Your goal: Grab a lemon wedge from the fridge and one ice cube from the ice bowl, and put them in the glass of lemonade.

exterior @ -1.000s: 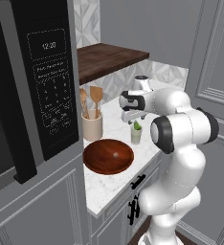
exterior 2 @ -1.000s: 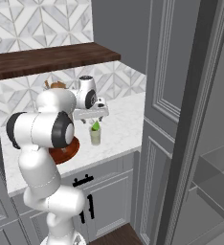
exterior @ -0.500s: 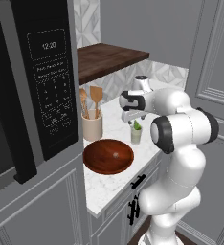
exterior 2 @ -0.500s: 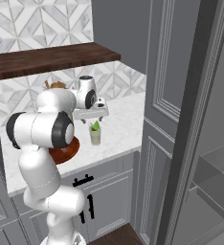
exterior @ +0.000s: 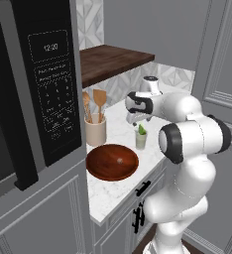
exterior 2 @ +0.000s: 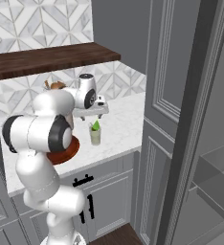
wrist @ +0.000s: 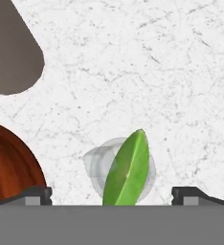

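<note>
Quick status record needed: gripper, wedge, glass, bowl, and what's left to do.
gripper: open, above the glass, holding nothing
wedge: green, standing in the glass, tip above the rim
glass: upright on the counter, between bowl and gripper side
bowl: beside the glass; ice inside too small to tell
crock: behind the bowl
left to do: ice cube, likely next

Soft, even rendered light is falling everywhere; the bench (wrist: 133,72) is showing no glare, shadows are staying faint, edges looking slightly coarse.

The claw (exterior: 138,118) hovers spread above the glass of lemonade (exterior: 141,140) holding the lemon wedge (exterior: 142,130).
</note>
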